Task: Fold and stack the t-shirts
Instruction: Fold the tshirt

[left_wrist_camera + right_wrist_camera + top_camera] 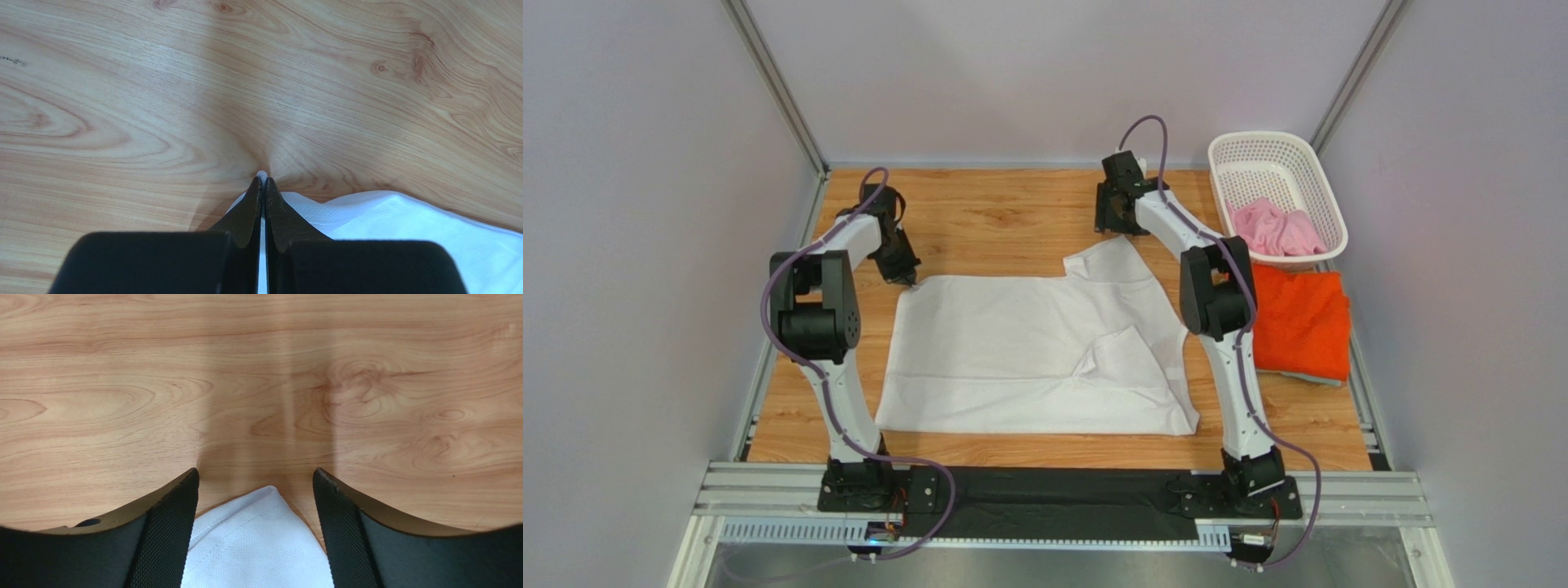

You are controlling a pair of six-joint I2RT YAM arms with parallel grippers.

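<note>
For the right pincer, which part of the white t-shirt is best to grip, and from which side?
Probably the rounded far corner of the white t-shirt, lying flat between the fingers of the open right pincer: come in low and tilted from the far side and close on its edge.

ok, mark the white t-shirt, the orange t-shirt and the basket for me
white t-shirt (1014, 349), top external view, flat middle of the body
orange t-shirt (1308, 325), top external view, centre of folded top
basket (1274, 169), top external view, bare lattice at far end

Table (1014, 221): wood grain, smooth, slight sheen.
White t-shirt (1014, 355): soft matt cloth, finely knit.
Basket (1271, 159): white plastic lattice.
Right gripper pads (166, 539): black, rough-textured.
</note>
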